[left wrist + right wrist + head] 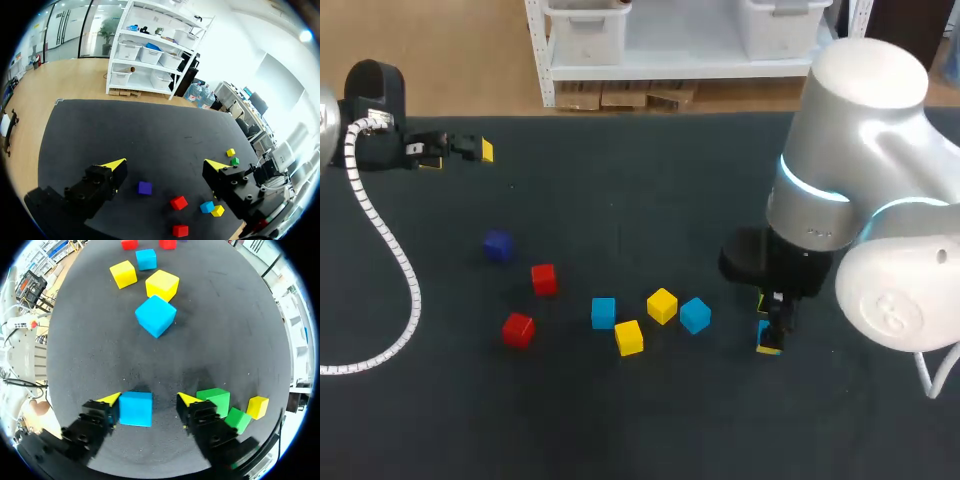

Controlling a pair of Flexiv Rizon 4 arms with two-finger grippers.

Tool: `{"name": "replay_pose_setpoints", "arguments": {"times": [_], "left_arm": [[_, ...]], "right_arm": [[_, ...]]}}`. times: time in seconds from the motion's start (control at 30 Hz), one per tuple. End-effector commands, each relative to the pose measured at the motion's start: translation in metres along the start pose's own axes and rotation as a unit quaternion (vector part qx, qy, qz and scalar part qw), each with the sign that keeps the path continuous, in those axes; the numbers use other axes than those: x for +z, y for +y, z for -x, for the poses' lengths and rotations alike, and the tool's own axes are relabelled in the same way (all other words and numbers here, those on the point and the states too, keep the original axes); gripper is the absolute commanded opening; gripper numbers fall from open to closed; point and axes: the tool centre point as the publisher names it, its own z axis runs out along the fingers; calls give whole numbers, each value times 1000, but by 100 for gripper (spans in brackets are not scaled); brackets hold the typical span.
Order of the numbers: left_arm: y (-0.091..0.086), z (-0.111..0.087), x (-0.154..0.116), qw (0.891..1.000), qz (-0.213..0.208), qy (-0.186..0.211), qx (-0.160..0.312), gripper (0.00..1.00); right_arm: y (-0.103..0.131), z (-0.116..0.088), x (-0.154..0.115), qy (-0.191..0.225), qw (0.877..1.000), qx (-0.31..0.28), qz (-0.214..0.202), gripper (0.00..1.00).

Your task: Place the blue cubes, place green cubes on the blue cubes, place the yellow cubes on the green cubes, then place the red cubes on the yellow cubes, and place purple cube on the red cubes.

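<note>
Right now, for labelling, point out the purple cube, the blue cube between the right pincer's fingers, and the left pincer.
purple cube (145, 187): left wrist view, top face.
blue cube (135, 409): right wrist view, top face.
left pincer (165, 164): left wrist view, midway between tips.

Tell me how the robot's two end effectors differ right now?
The left end effector hangs high over the table, well clear of every cube. The right end effector is down at the table, with a light blue cube between its fingers. Both are open, with yellow tips.
</note>
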Motion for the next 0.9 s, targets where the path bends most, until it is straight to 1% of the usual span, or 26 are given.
{"name": "replay_pose_setpoints", "arguments": {"times": [0.03,0.2,0.3,0.47,0.57,0.7,0.87,0.9], "left_arm": [[2,-2,-1,1000,-6,-4,1,100],[2,-2,-1,1000,-6,-4,1,100],[2,-2,-1,1000,-6,-4,1,100],[2,-2,-1,1000,-6,-4,1,100],[2,-2,-1,1000,-6,-4,1,100],[2,-2,-1,1000,-6,-4,1,100],[2,-2,-1,1000,-6,-4,1,100],[2,-2,-1,1000,-6,-4,1,100]], "right_arm": [[2,-2,-1,2,1000,-7,-14,0],[3,-2,-2,18,999,-28,-28,0],[4,-1,-5,29,998,-47,-27,0],[0,15,-20,30,995,-91,-25,0],[-13,29,-33,19,993,-110,-23,0],[-33,46,-44,8,992,-127,-10,0],[-60,62,-45,13,990,-140,-7,0],[-67,65,-44,20,990,-143,-12,0]]}}
